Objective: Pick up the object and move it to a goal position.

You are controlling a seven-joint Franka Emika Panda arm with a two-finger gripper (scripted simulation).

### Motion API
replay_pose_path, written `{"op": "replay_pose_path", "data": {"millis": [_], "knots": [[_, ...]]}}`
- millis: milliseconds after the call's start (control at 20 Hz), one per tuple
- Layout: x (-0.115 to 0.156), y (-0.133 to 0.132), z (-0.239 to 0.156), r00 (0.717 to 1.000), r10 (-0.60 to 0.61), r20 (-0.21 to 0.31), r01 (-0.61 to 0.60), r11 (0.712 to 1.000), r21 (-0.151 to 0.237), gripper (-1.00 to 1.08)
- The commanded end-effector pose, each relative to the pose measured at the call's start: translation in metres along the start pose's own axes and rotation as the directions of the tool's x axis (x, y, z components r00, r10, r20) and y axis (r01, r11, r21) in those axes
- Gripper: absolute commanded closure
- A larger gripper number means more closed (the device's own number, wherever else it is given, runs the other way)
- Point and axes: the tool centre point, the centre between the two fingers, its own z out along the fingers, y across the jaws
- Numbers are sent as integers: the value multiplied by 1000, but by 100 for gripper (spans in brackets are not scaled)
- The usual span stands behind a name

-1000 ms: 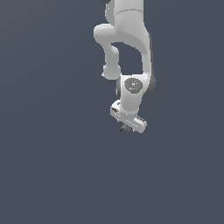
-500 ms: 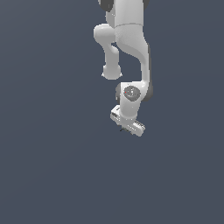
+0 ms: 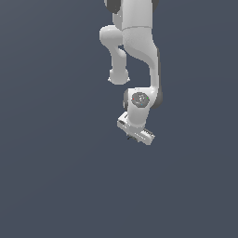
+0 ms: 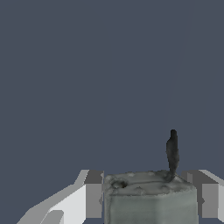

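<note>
Smooth white jointed arm (image 3: 139,42) hangs over a plain slate-grey ground. Boxy white tool (image 4: 148,197) is clamped on the object (image 4: 148,194), a mottled grey block wedged between flat grey fingers (image 4: 93,194).

A grey mottled block (image 4: 148,199) sits clamped between the jaws.

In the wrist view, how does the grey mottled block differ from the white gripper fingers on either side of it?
Colour: the grey mottled block is blotchy grey-green with dark specks, while the white gripper fingers are plain white and grey. Surface: the block looks rough, with a thin dark sliver rising from its upper edge; the fingers are smooth and flat-faced. Position: the block sits in the middle, and the fingers flank it on both sides. Both are cropped by the frame edge.
</note>
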Motion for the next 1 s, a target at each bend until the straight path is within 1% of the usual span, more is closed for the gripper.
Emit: {"op": "replay_pose_path", "data": {"millis": [0,250,500,750,950], "knots": [[0,1,1,1000,1,0,-1,1000,-1,108],[0,0,-2,1000,0,0,0,1000,0,108],[-4,0,-15,1000,0,0,0,1000,0,108],[-11,-1,-41,1000,1,0,-1,1000,0,108],[-19,-3,-71,1000,1,0,-1,1000,0,108]]}}
